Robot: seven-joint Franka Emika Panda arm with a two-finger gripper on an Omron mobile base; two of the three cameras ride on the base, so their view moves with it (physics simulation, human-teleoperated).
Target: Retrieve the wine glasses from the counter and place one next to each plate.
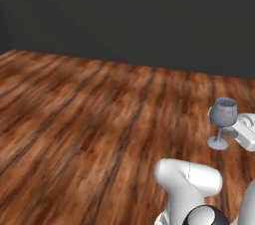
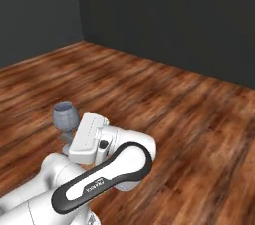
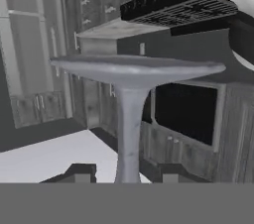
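One translucent grey-blue wine glass (image 1: 222, 113) hangs upright in the air over the wooden floor, with my gripper (image 1: 231, 132) shut on its stem from the side. The right base view has the same glass (image 2: 64, 115) just left of my white hand (image 2: 88, 138). In the hand view the stem (image 3: 128, 134) runs up from between my two dark fingertips (image 3: 79, 171) to the round foot (image 3: 134, 68), and my gripper (image 3: 126, 174) is closed around it. The second glass and the plates are out of view.
Brown plank floor (image 1: 89, 119) spreads all around, bounded by dark walls (image 2: 164, 15). The rolled hand view has dark grey cabinets (image 3: 188, 119), a black grilled appliance (image 3: 173, 0) and a pale flat surface (image 3: 49, 153) behind the glass.
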